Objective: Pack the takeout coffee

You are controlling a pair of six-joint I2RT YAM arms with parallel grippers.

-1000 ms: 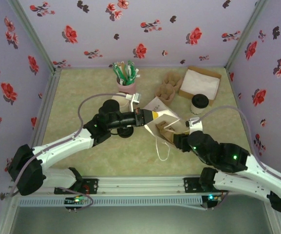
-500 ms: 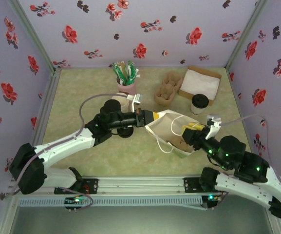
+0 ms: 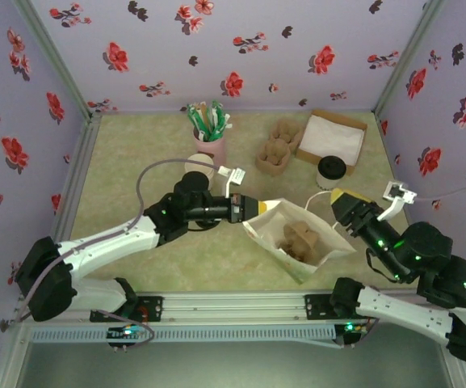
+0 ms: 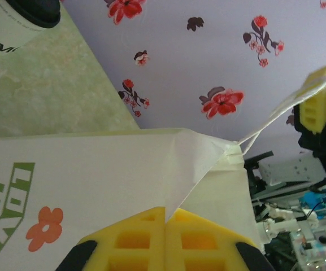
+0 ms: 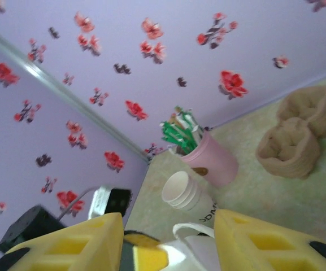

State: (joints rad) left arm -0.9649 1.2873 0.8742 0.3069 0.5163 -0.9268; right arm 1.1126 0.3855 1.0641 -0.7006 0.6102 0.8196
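Coffee (image 3: 331, 171): paper, dark lid, beyond bag (image 3: 333, 241) (white, crumpled).
Left gripper (image 3: 251, 208): clamped on bag rim.
Right gripper (image 3: 339, 198): jaws apart.

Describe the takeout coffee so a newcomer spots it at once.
Find the flat brown box of white sheets at the far right of the table. Right in front of it stands the takeout coffee: a single short cream cup with a dark top, unlike the pink cup holding green sachets.
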